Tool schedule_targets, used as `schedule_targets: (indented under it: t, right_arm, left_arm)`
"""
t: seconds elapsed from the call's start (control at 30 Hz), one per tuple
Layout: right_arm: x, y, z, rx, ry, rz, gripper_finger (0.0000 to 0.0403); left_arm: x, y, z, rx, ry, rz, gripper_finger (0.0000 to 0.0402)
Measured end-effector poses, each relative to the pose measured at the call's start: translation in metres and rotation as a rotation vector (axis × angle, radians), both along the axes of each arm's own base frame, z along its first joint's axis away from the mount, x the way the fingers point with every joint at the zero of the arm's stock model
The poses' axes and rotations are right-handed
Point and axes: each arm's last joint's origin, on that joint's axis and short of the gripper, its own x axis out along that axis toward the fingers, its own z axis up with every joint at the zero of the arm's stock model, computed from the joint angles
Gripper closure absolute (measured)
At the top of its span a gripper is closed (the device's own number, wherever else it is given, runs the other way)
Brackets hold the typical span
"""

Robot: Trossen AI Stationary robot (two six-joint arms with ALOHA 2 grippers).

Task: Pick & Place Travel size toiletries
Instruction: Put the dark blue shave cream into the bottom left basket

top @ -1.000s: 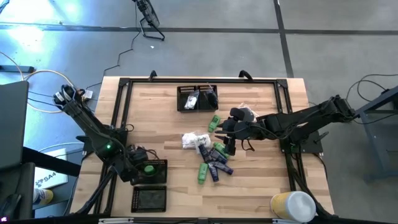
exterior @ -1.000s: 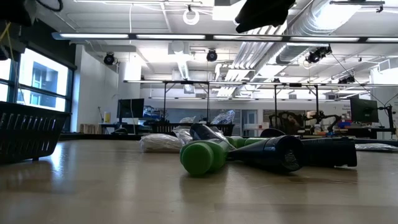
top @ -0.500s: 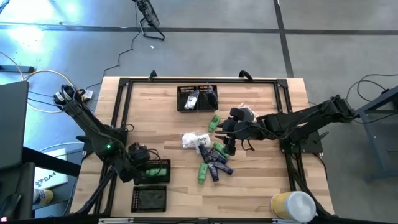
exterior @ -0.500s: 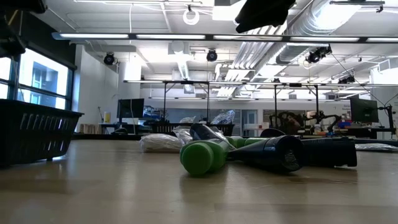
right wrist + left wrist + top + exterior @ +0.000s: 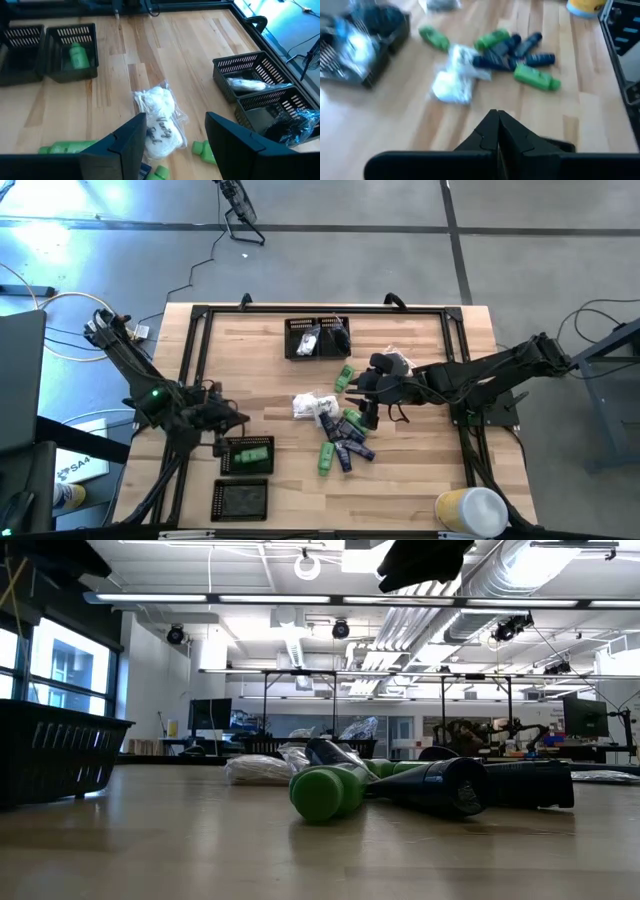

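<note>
The toiletries lie heaped mid-table: green tubes [image 5: 325,460], navy tubes [image 5: 347,448] and white packets [image 5: 308,405], all resting on the wood. One green tube [image 5: 256,450] lies flat in the near-left mesh tray [image 5: 228,457]. My left gripper [image 5: 238,420] is shut and empty, hovering just beyond that tray's far edge; its wrist view shows the closed fingertips [image 5: 497,114] pointing at the heap [image 5: 512,55]. My right gripper [image 5: 367,413] hangs open over the heap's right side, with a white packet [image 5: 160,117] below its fingers.
A second mesh tray [image 5: 240,498] sits at the near-left corner. Two joined trays [image 5: 318,338] at the far edge hold a white packet and dark bagged pieces. A lone green tube [image 5: 345,376] lies near them. A yellow cup [image 5: 470,510] stands off the near-right corner. A black frame rims the table.
My left gripper was low over the near-left tray with the green tube at its fingers. It has drawn back toward the far edge and risen. The green tube now lies flat in the tray, which has settled level. The right arm has kept still.
</note>
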Motion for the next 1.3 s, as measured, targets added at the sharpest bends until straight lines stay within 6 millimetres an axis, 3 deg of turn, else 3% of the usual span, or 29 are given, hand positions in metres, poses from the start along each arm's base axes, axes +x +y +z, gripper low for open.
schedule_targets:
  t: [0.13, 0.27, 0.5, 0.7, 0.87, 1.1, 1.3]
  right_arm:
    - [0.006, 0.003, 0.001, 0.053, -0.111, 0.008, 0.0207]
    - [0.019, 0.007, -0.016, 0.052, -0.231, 0.098, 0.0207]
    - [0.032, 0.006, -0.031, 0.027, -0.307, 0.096, 0.0207]
    - [0.036, 0.004, -0.036, 0.020, -0.296, 0.091, 0.0207]
    - [0.037, 0.004, -0.037, -0.003, -0.294, 0.100, 0.0207]
    - [0.038, 0.002, -0.038, -0.056, -0.278, 0.130, 0.0207]
    - [0.042, -0.019, -0.040, -0.054, -0.265, 0.124, 0.0224]
  left_arm:
    - [0.005, -0.003, 0.005, 0.062, -0.073, 0.001, 0.0401]
    - [0.011, -0.007, 0.006, 0.150, -0.114, 0.021, 0.0401]
    - [0.028, 0.011, 0.006, 0.137, -0.095, 0.125, 0.0401]
    - [0.057, 0.023, -0.015, 0.088, -0.227, 0.039, 0.0401]
    - [0.067, 0.046, -0.031, 0.106, -0.340, -0.033, 0.0401]
    - [0.070, 0.074, -0.032, 0.142, -0.314, -0.016, 0.0401]
    - [0.073, 0.108, -0.032, 0.162, -0.303, -0.020, 0.0401]
